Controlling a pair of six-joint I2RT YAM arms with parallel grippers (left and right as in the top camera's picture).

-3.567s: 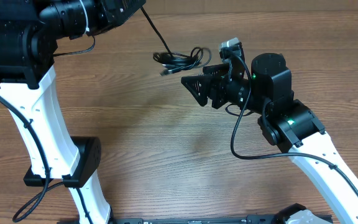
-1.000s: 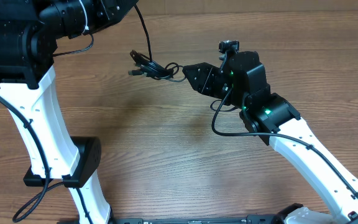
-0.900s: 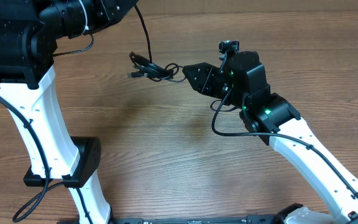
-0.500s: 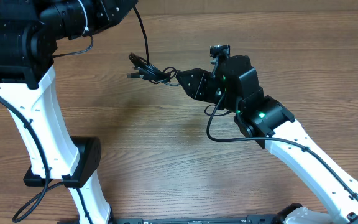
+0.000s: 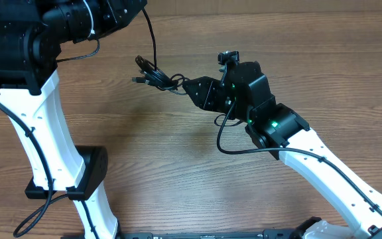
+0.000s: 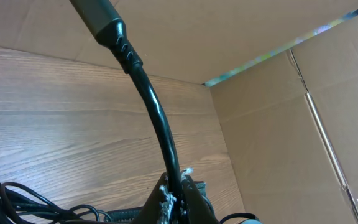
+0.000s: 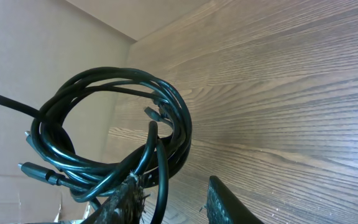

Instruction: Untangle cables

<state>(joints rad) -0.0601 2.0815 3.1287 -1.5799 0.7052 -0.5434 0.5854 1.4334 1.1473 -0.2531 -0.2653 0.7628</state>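
We see the cables (image 5: 154, 74) in one tangled coil at upper centre. The left gripper (image 6: 176, 190) pinches a single strand. The right gripper (image 7: 174, 196) sits part-open, loops draped between its fingers. We judge the separating is all ahead.

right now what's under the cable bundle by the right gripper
Bare wooden table and the pale side wall show behind the cable bundle and through its loop in the right wrist view. The wood right under the strands is covered, so contact cannot be told.
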